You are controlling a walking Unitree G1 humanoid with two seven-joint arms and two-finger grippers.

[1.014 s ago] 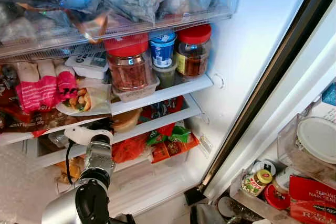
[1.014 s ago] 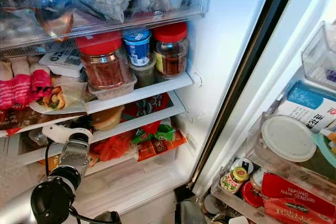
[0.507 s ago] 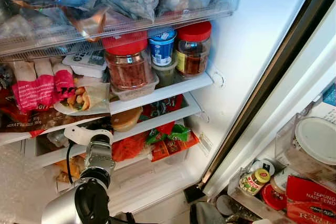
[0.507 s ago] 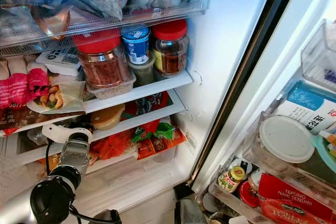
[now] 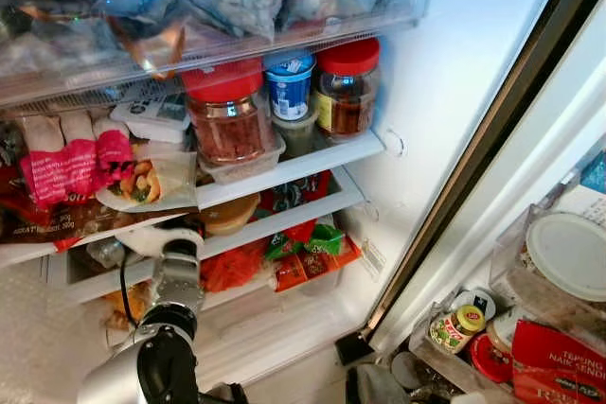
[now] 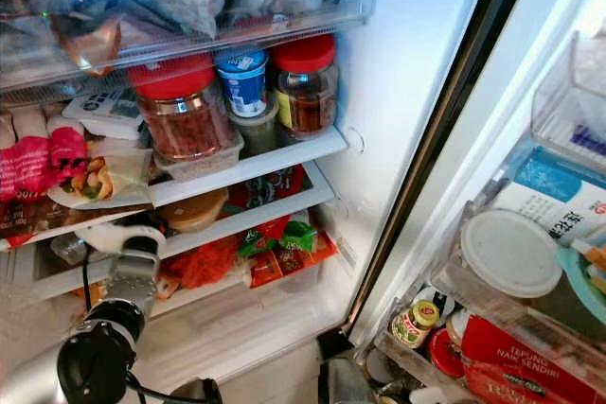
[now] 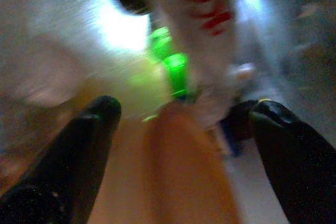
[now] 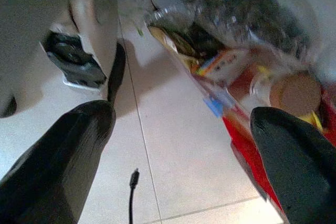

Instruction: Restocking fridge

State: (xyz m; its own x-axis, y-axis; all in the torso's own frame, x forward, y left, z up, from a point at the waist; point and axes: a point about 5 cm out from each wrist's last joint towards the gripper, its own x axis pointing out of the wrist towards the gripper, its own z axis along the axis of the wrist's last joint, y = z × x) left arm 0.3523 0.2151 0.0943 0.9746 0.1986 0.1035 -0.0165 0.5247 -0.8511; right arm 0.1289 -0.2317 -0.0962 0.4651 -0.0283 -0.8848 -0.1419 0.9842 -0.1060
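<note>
Crowded open white fridge: left gripper reaches into lower shelf, fingers apart, apparently seeking free spot; right gripper hangs idle, fingers apart, over tiled floor.

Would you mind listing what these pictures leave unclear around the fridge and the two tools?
- Left wrist view: motion blur smears the orange thing between the open left tool fingers; whether they touch it is unclear.
- Eye views: the left arm hides its own tool at the lower shelf.
- Top drawer: frosted plastic blurs the bags inside.
- Door bin: cut off by the picture's edge.
- Right wrist view: the open right tool faces floor; the bagged goods are unreadable.
</note>
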